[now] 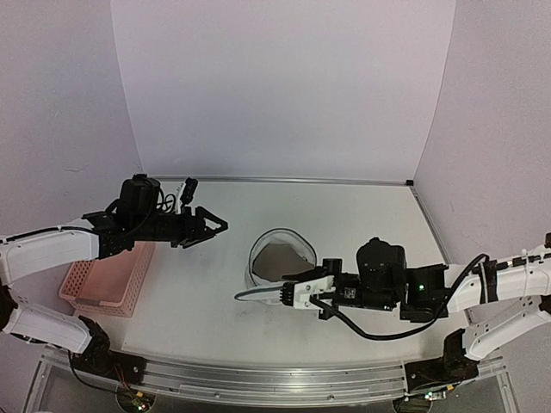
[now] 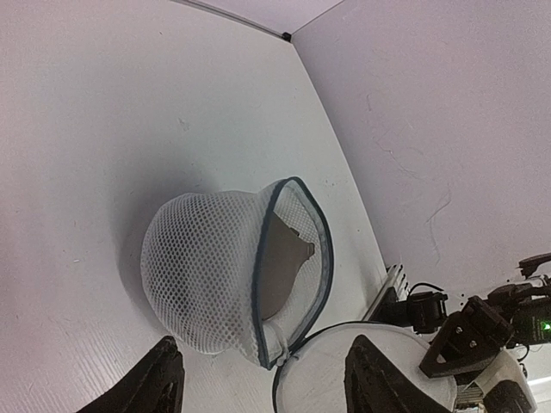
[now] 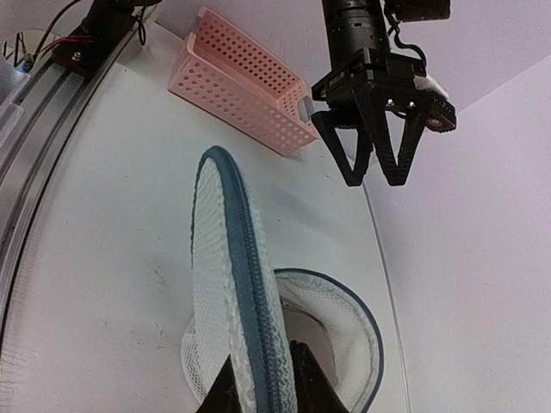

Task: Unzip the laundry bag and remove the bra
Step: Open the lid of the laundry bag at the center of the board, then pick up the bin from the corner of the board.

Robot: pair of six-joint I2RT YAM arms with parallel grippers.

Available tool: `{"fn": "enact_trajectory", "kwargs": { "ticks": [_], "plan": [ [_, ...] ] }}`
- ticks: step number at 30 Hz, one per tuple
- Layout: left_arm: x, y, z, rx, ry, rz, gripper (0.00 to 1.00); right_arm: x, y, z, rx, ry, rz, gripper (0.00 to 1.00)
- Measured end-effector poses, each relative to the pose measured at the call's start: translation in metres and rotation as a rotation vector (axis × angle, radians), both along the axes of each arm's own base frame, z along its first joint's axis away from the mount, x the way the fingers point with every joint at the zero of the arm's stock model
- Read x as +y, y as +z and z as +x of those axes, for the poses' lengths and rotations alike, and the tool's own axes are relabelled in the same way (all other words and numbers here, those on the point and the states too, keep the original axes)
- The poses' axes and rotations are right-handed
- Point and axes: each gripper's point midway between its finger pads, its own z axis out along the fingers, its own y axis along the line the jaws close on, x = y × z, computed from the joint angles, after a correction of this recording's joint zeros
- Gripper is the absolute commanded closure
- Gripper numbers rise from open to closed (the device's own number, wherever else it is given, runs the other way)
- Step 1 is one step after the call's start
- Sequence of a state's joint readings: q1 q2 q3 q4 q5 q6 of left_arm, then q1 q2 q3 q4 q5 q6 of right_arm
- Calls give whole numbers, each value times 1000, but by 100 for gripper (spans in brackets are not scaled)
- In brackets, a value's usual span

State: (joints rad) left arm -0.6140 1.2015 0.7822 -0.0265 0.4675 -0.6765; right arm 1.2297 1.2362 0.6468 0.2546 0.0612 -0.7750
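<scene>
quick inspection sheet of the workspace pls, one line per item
surface: white table, faint scuffs
job's things: laundry bag unzipped, lid standing on edge; tan bra inside the bag
clutter: pink basket at the left edge
grippers: left gripper open, in the air, holding nothing; right gripper pinching the lid's rim
cables: black cable looping under the right arm
surroundings: white walls; metal rail along the near edge

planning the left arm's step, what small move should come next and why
Probably bring the left gripper down toward the open mouth of the laundry bag. Its jaws stand open in the air, apart from the bag. The right gripper pinches the unzipped lid clear of the mouth, and the bra lies exposed inside, not yet taken out.
</scene>
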Motion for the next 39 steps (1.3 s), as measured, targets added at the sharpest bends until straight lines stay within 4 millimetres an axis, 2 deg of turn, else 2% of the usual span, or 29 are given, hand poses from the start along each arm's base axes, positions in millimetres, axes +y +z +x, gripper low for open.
{"fn": "enact_trajectory", "kwargs": {
  "ticks": [3, 13, 19, 26, 28, 31, 34, 37, 39],
  "plan": [
    [1, -3, -1, 2, 0, 6, 35, 0, -1, -8, -52, 24, -7, 70],
    [8, -7, -6, 1, 4, 22, 35, -5, -2, -23, -79, 34, -5, 59],
    [12, -6, -7, -7, 18, 26, 34, -13, -2, -37, -3, 38, -1, 55],
    [14, -3, -8, -12, 23, 25, 33, -33, 9, -50, 153, 23, 42, 50],
    [14, -4, -9, -10, 17, 26, 33, -40, 10, -52, 201, 9, 56, 46],
    [13, -3, -10, -9, 6, 30, 32, -52, 10, -52, 270, -35, 78, 35],
    [12, 3, -10, -17, -9, 45, 32, -63, 14, -45, 340, -121, 117, 29],
    [11, 12, -8, -38, -22, 63, 31, -70, 14, -34, 410, -234, 143, 15],
    [10, 19, -6, -55, -28, 80, 31, -73, 15, -23, 473, -338, 174, 14]
  ]
}}
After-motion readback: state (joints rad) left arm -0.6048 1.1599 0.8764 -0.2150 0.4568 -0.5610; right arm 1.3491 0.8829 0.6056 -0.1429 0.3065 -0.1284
